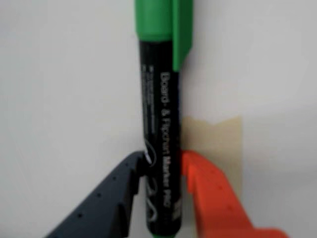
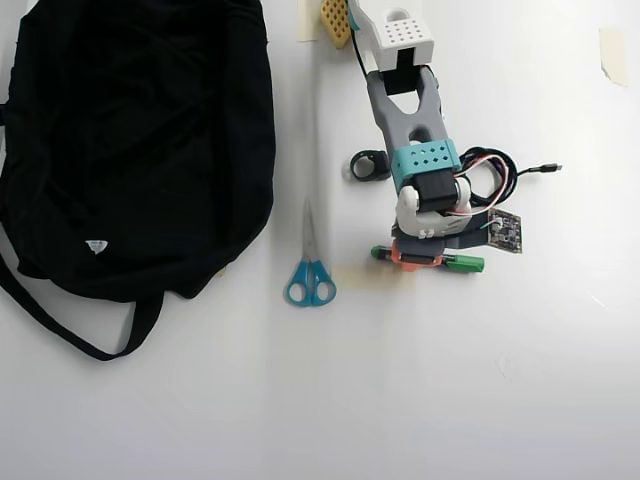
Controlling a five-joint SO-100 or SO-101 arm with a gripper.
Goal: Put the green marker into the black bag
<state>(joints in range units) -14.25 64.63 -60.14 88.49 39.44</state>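
The green marker [image 1: 161,148] lies flat on the white surface [image 2: 480,400], its dark printed barrel between the two fingers of the pincer [image 1: 162,166]. In the wrist view the dark blue finger [image 1: 106,203] touches one side of the barrel and the orange finger [image 1: 213,198] the other, so the pincer is pinching the marker. A beige tape patch [image 1: 223,144] sits on the surface just beside the orange finger. In the overhead view the marker [image 2: 465,263] pokes out on both sides from under the arm, green cap to the right. Blue-handled scissors [image 2: 310,262] lie left of it, between marker and the black bag [image 2: 130,130], which fills the upper left, well apart. A small black ring [image 2: 368,165] lies near the arm.
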